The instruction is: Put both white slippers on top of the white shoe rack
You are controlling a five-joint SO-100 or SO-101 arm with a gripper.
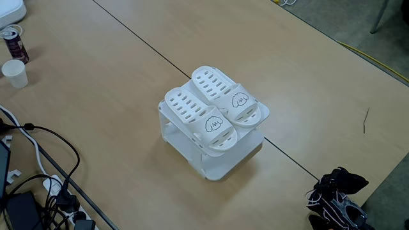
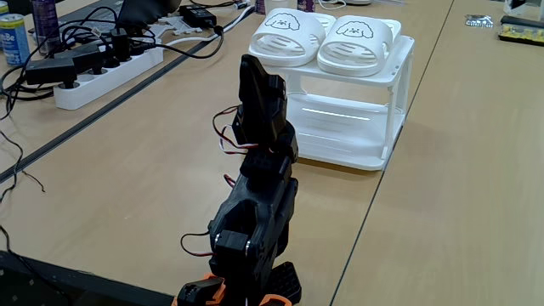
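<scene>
Both white slippers lie side by side on the flat top of the white shoe rack (image 1: 220, 169), toes with the puppy faces pointing toward the arm. In a fixed view one slipper (image 1: 201, 118) is nearer the left and the other (image 1: 227, 96) is behind it. From the arm's side the pair appear as a left slipper (image 2: 285, 36) and a right slipper (image 2: 357, 42) on the rack (image 2: 399, 93). My gripper (image 2: 257, 72) is folded back on the black arm, well short of the rack and holding nothing. It also appears at the table's lower right (image 1: 348, 185). Its jaws are too dark to read.
A drink can (image 1: 14, 43) and a white cup (image 1: 14, 72) stand at the far left. Cables and a power strip (image 2: 102, 72) run along that side, with a blue can (image 2: 12, 38). The table edge (image 1: 383, 64) lies to the right.
</scene>
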